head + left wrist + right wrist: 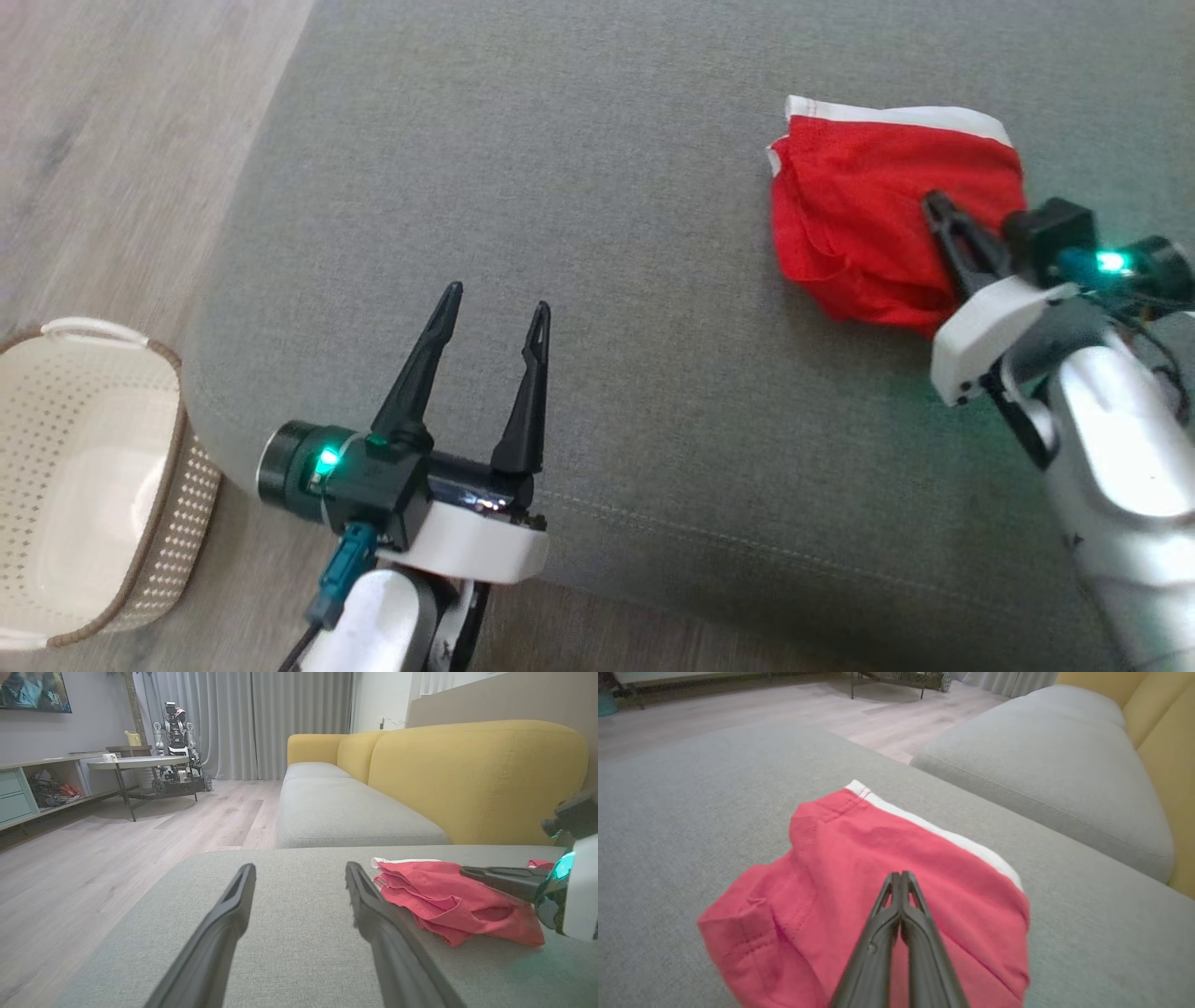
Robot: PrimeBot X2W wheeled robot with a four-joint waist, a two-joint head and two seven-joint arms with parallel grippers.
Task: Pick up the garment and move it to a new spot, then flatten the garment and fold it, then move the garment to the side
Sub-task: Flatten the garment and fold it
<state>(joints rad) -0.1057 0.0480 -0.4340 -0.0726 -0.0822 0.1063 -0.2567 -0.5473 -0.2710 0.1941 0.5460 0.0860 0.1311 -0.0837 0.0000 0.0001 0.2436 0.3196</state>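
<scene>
The garment [868,215] is matt red cloth (white trim), the cushion [579,205] rough grey weave.

Red-and-white garment [868,224]; grey cushion [579,233]; cream dotted basket [182,523]

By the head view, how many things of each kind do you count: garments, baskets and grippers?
Garments: 1, the red garment
Baskets: 1, the white basket
Grippers: 2, the left gripper and the right gripper
Total: 4

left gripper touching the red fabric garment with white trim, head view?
No, the left gripper hangs with jaws open over the bare grey fabric cushion, well apart from the red fabric garment with white trim.
</scene>
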